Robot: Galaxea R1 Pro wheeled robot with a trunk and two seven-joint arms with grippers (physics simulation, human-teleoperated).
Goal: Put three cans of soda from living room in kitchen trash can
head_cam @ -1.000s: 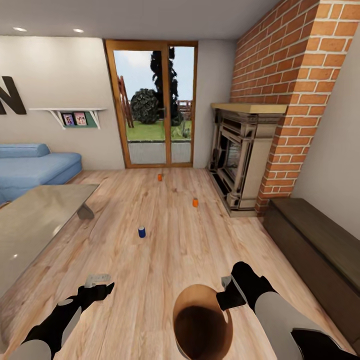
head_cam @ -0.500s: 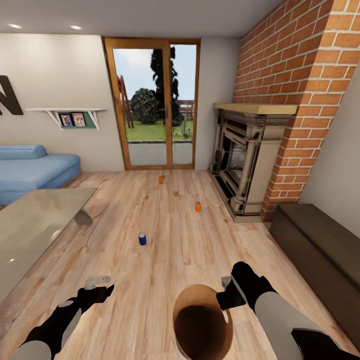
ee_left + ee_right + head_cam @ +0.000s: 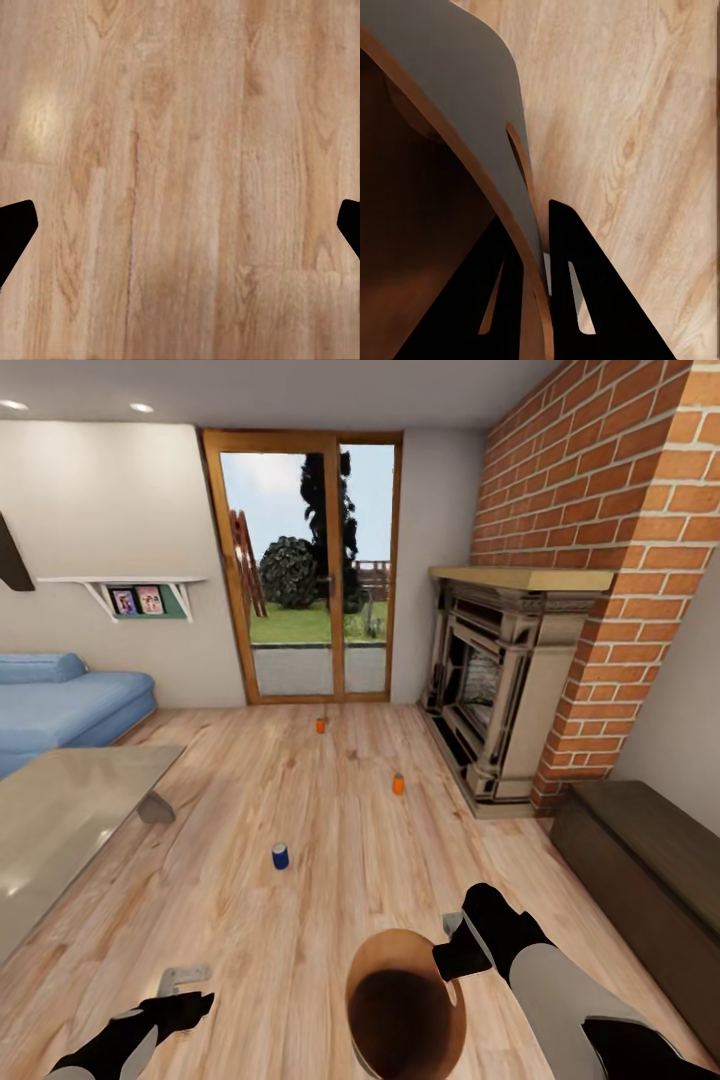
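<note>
Head view: right gripper (image 3: 452, 940) jaws pinch the trash can (image 3: 405, 1000) rim; left gripper (image 3: 185, 982) jaws gape empty. Approach underway; next, reach the blue can (image 3: 280, 856).

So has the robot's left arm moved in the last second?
Yes. The left gripper has dropped toward the bottom edge of the head view, while the right gripper and its bin sit where they were.

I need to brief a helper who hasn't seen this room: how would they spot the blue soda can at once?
Start at the glass-topped low table on the left of the wood floor. Just off its near right side stands the blue can, upright and alone. The other two cans are orange and farther away.
</note>
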